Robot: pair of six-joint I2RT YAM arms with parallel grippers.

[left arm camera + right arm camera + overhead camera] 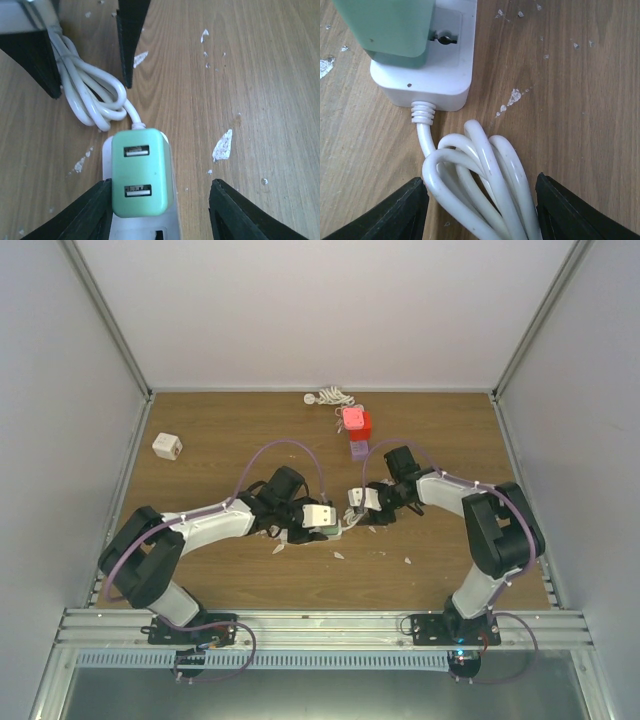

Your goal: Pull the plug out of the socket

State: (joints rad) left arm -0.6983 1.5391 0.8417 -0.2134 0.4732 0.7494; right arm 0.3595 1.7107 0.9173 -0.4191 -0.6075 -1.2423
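A mint-green plug [142,172] with two USB ports sits in a white socket strip [172,227] lying on the wooden table. My left gripper [161,186] is open around the plug: one finger touches its left side, and the other finger [240,210] stands well clear on the right. My right gripper [477,182] is open and straddles the strip's coiled white cable [485,185], just to the right of the strip [445,75] and plug [390,30]. In the top view both grippers [320,518] [365,502] meet at the table's middle.
A pink-red block [356,423] and a purple block [359,449] stand behind the right gripper. A white cube adapter [167,446] lies at the far left. A white cord bundle [330,397] lies at the back edge. White flecks [223,145] dot the wood.
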